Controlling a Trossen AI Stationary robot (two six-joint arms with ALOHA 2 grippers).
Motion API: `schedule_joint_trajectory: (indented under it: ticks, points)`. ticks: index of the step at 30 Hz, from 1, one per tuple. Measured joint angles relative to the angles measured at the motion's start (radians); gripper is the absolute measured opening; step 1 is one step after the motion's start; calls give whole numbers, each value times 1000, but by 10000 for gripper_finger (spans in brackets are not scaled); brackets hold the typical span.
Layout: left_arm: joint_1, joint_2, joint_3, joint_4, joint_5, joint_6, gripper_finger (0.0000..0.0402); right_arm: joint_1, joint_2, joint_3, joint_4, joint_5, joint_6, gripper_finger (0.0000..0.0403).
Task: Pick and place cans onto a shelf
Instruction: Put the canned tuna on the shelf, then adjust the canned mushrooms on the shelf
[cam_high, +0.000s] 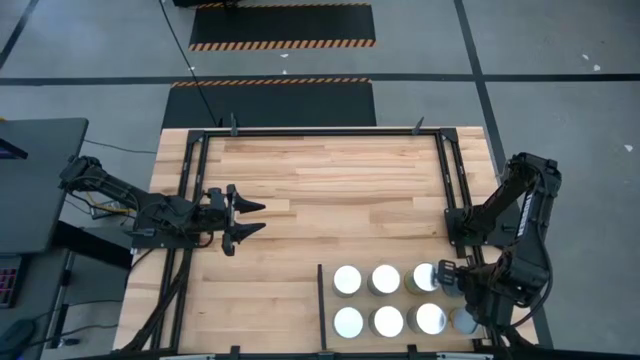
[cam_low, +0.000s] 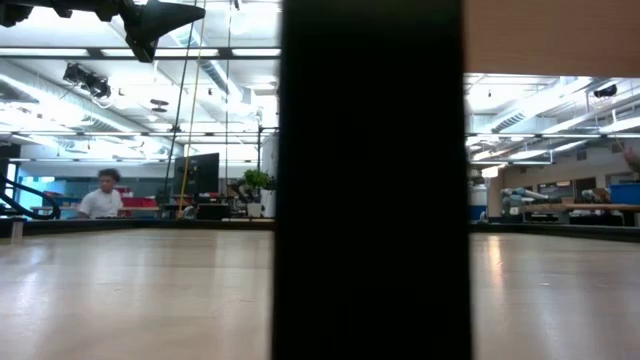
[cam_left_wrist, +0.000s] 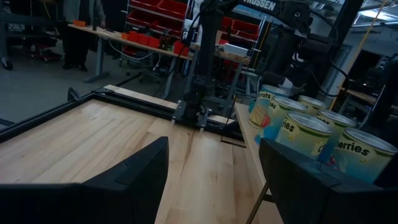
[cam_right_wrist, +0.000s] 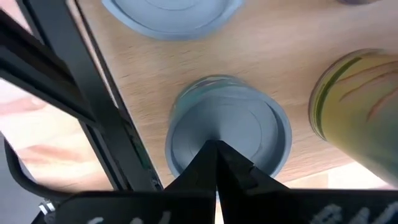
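Several cans stand upright in two rows on the light-wood shelf (cam_high: 333, 300), right of the short black divider bar (cam_high: 320, 305). Most have bright tops (cam_high: 386, 279); one at the right end is dull grey (cam_high: 463, 320). My right gripper (cam_right_wrist: 216, 155) is shut, pointing down over a blue-grey can top (cam_right_wrist: 249, 121) beside the black edge bar (cam_right_wrist: 93, 81); it also shows in the high view (cam_high: 447, 275). My left gripper (cam_high: 243, 220) is open and empty, level above the bare board at the left. Its wrist view shows the cans' labelled sides (cam_left_wrist: 311, 134). My right gripper's shut fingertips (cam_right_wrist: 214, 152) stand right over the middle of the blue-grey can's top, coming from above. I cannot tell whether they touch it. The can stands upright on the shelf.
Black metal bars (cam_high: 320, 131) frame the board. In the right wrist view, a second blue-grey top (cam_right_wrist: 168, 12) and a yellow-green can side (cam_right_wrist: 354, 106) stand close by. A black post (cam_low: 375, 180) blocks the middle of the low view. A person (cam_low: 100, 197) sits far behind.
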Motion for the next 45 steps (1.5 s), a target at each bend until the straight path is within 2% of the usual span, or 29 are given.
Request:
schedule_joint_trajectory:
  ticks: [9,27,35,40,45]
  points:
    - [0,0,0,0,0,0,256,0,-3,-21,-2,13,60,4]
    - [0,0,0,0,0,0,256,0,0,-8,-30,25,73,4]
    - [0,0,0,0,0,0,256,11,0,105,-42,87,101,4]
    - [0,0,0,0,0,0,256,66,0,137,121,41,117,4]
    - [0,0,0,0,0,0,256,110,0,80,245,19,133,4]
